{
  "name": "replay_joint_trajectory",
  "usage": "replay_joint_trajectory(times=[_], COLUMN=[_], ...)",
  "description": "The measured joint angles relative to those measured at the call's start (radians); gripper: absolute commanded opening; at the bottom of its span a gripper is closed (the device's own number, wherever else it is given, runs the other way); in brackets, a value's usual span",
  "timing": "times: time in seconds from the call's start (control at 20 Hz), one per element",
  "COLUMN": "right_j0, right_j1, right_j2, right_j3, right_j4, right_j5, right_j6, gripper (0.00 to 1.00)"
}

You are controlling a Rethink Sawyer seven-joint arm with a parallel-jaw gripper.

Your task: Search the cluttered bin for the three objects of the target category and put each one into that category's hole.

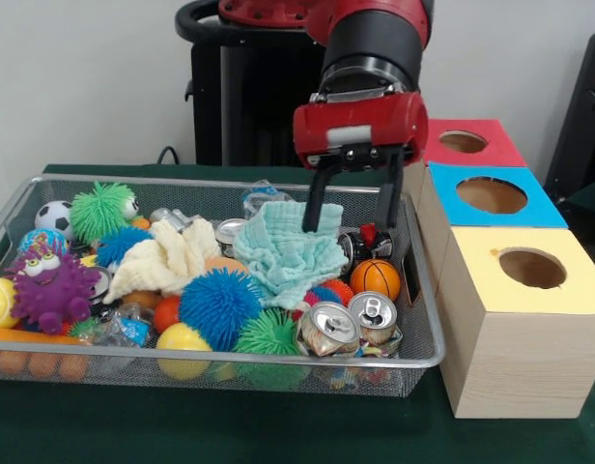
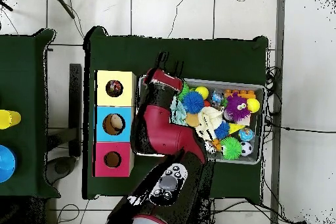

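The wire-mesh bin [image 1: 425, 329] is heaped with toys, cans and cloths; it also shows in the overhead view [image 2: 262, 124]. My gripper [image 1: 348, 224] hangs open and empty over the bin's right end. One finger [image 1: 317, 201] is just above the mint cloth [image 1: 283, 253], and the other is near the bin's right wall. A pale knotted bundle lies left of the mint cloth. A red and blue patch [image 1: 325, 293] peeks from under the mint cloth; I cannot tell what it is. The yellow-topped box's hole [image 1: 532, 268] is right of the bin, and also shows in the overhead view [image 2: 114, 89].
The blue-topped box [image 1: 491, 195] and red-topped box [image 1: 464, 142] stand behind the yellow one. In the bin lie a pale yellow cloth [image 1: 162, 259], spiky balls [image 1: 218, 307], crushed cans [image 1: 328, 329], a small basketball [image 1: 375, 278] and a purple monster toy [image 1: 48, 288].
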Motion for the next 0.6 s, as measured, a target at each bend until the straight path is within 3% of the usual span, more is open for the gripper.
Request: replay_joint_trajectory(times=[0.2,0.4,0.6], right_j0=[0.008,-0.009,-0.06], right_j1=[-0.012,-0.027,-0.04], right_j2=[0.015,0.058,0.146], right_j3=[-0.001,-0.011,-0.042], right_j4=[0.012,-0.027,-0.097], right_j5=[-0.013,-0.001,0.127], right_j6=[0.0,0.0,0.0], gripper=[1.0,1.0,1.0])
